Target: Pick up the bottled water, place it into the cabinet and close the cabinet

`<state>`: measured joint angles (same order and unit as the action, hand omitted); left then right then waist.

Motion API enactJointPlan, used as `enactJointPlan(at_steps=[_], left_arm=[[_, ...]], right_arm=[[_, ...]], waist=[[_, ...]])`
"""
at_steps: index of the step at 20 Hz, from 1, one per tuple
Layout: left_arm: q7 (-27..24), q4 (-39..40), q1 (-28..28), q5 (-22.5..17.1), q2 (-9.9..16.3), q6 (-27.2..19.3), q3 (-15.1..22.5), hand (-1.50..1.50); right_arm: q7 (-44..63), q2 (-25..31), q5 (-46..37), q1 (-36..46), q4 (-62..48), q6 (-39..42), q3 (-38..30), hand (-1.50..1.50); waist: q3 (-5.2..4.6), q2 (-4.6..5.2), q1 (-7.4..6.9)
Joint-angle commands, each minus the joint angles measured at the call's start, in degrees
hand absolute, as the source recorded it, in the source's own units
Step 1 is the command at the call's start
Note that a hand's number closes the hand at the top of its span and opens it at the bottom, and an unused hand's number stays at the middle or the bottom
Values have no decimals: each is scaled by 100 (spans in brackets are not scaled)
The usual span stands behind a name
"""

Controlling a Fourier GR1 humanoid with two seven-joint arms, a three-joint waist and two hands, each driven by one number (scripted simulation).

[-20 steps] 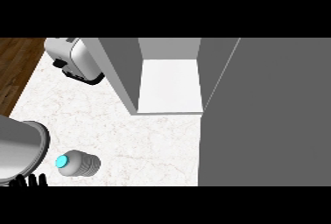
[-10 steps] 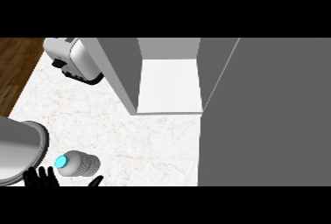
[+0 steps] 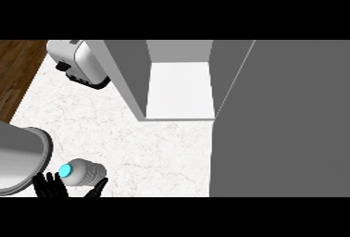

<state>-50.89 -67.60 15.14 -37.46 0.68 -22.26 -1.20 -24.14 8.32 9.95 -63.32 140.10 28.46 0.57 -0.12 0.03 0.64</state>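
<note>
The bottled water (image 3: 86, 172) stands on the white marble counter (image 3: 157, 148) at the lower left, seen from above, its cyan cap (image 3: 65, 170) towards the left. My left hand (image 3: 52, 186) comes in at the lower edge just below the bottle. It is open, with the fingers straight at the bottle's left and the thumb (image 3: 98, 187) at its right, on either side of the bottle's near side. The cabinet (image 3: 179, 90) is open at the upper middle, showing a white shelf. Its grey door (image 3: 280, 115) stands open and fills the right side. My right hand does not show.
A silver toaster (image 3: 78, 62) sits at the upper left beside the cabinet's left wall (image 3: 128, 76). A large grey round vessel (image 3: 21, 157) is at the left edge, close to the bottle. Wooden floor (image 3: 17, 69) lies beyond the counter's left edge.
My left hand has risen into view from the lower edge and now flanks the bottle with fingers and thumb. The bottle and cabinet have not moved.
</note>
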Motion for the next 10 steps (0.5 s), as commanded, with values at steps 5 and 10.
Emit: enactJointPlan(at_steps=[5, 10], left_arm=[[-609, 1172, -656, -420, -57, 862, -347, -150], [-566, 1356, -927, -561, -20, 1543, -343, -150]], right_arm=[[292, 105, 738, -199, 873, 35, -507, -150], [-154, 101, 650, -575, 826, 350, -684, -150]], waist=[[-1, 4, -3], [-1, -14, 62]])
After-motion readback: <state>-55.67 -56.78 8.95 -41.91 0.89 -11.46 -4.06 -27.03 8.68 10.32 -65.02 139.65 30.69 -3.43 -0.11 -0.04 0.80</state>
